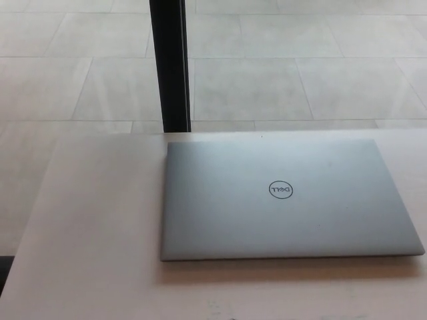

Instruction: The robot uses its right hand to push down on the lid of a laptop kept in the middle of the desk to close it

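Observation:
A silver laptop (287,198) lies flat on the pale desk (93,227), right of the middle of the head view. Its lid is down, with a round logo (281,190) facing up. Neither of my hands shows anywhere in the picture, and no arm is in sight.
A black vertical post (169,63) stands just behind the desk's far edge, left of the laptop. Beyond it lies a light tiled floor (300,73). The desk's left edge runs diagonally at the picture's left, with a dark corner (4,267) at the lower left.

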Motion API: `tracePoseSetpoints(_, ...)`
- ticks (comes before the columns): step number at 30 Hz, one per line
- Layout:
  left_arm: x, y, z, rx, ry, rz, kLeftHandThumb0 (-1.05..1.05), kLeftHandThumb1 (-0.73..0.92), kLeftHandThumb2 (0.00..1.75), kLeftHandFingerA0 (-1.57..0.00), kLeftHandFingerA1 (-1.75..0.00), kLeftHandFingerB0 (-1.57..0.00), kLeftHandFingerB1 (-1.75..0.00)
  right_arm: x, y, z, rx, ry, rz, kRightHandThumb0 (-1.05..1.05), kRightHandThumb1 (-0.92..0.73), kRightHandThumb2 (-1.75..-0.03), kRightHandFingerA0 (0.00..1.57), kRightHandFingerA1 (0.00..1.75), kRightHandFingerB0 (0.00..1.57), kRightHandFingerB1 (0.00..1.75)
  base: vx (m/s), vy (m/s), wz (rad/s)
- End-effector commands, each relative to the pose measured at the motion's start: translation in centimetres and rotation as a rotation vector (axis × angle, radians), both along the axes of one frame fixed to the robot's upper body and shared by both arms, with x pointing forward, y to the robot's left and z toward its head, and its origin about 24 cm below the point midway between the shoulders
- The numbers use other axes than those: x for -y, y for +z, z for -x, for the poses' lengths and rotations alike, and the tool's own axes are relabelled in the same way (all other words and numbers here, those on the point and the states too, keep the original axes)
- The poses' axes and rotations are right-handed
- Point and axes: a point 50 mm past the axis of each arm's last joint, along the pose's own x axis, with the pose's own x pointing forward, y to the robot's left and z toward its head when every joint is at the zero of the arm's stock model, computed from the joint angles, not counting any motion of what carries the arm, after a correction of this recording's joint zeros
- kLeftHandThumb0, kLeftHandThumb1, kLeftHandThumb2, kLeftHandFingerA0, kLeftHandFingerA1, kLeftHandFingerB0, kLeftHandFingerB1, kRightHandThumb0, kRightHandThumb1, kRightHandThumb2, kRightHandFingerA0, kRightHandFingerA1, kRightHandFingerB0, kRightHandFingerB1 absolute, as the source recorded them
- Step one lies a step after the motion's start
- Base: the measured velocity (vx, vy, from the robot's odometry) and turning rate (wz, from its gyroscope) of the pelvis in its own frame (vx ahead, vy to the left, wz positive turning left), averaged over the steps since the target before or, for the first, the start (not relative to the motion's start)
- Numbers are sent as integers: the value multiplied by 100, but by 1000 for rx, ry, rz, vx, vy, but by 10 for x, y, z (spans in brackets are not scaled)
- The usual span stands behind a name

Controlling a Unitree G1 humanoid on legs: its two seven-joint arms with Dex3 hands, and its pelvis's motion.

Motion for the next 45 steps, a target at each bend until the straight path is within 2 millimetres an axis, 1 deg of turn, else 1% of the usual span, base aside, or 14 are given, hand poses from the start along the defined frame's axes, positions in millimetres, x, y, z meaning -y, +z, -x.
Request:
tracePoseSetpoints(1,-9,8,1,-14,-4,-44,-87,92,75,-53,-65,-44,-48,-7,-100,67,621,-644,-757,-80,-75,-115,65,114,30,72,0,0,0)
tracePoseSetpoints(2,-9,8,1,-16,5,-42,-85,92,74,-54,-65,-47,-49,-9,-100,67,609,-634,-750,-79,-90,-68,70,133,22,73,0,0,0)
tracePoseSetpoints(4,-9,8,2,-10,11,-39,-86,92,71,-53,-65,-46,-49,-10,-101,67,600,-622,-747,-78,-92,-69,55,135,17,70,0,0,0)
tracePoseSetpoints(5,-9,8,0,6,13,-35,-85,92,72,-52,-64,-45,-48,-11,-100,65,604,-613,-750,-84,-77,-115,66,113,19,67,0,0,0)
tracePoseSetpoints(6,-9,9,-3,12,11,-36,-86,92,72,-52,-65,-45,-49,-12,-100,64,617,-620,-758,-79,-91,-69,49,135,17,71,0,0,0)
tracePoseSetpoints(13,-8,7,-2,-12,-1,-38,-83,78,118,-54,-71,-39,-57,-12,-100,67,604,-628,-765,-81,-92,-69,65,142,22,74,0,0,0)
tracePoseSetpoints(15,-7,7,-1,-9,4,-39,-85,92,73,-54,-66,-48,-50,-12,-100,65,605,-623,-781,-80,-91,-72,55,146,21,79,0,0,0)
tracePoseSetpoints(16,-7,7,-3,2,6,-35,-86,92,72,-54,-67,-48,-50,-13,-100,63,610,-618,-784,-81,-79,-117,69,118,27,73,0,0,0)
tracePoseSetpoints(18,-7,8,-4,6,6,-35,-84,92,72,-53,-65,-46,-49,-13,-99,61,609,-610,-789,-80,-92,-71,56,155,21,83,0,0,0)
tracePoseSetpoints(19,-6,7,-5,10,4,-34,-80,74,114,-50,-69,-41,-58,-13,-97,59,614,-606,-795,-79,-92,-71,55,156,22,87,0,0,0)
tracePoseSetpoints(22,-6,6,-1,1,-1,-34,-85,92,73,-52,-64,-45,-48,-13,-97,62,607,-608,-800,-78,-92,-70,59,154,21,84,0,0,0)
tracePoseSetpoints(23,-7,7,-2,-13,3,-38,-86,92,74,-53,-64,-47,-49,-14,-97,62,606,-583,-809,-83,-81,-117,70,121,23,70,0,0,0)
tracePoseSetpoints(25,-6,6,-3,6,18,-38,-84,92,71,-55,-67,-49,-52,-15,-96,59,627,-569,-811,-79,-92,-72,53,154,18,86,0,0,0)
tracePoseSetpoints(45,-7,7,-3,10,15,-32,-84,92,73,-54,-64,-47,-49,-19,-95,51,594,-527,-840,-79,-92,-74,69,168,31,106,0,0,0)
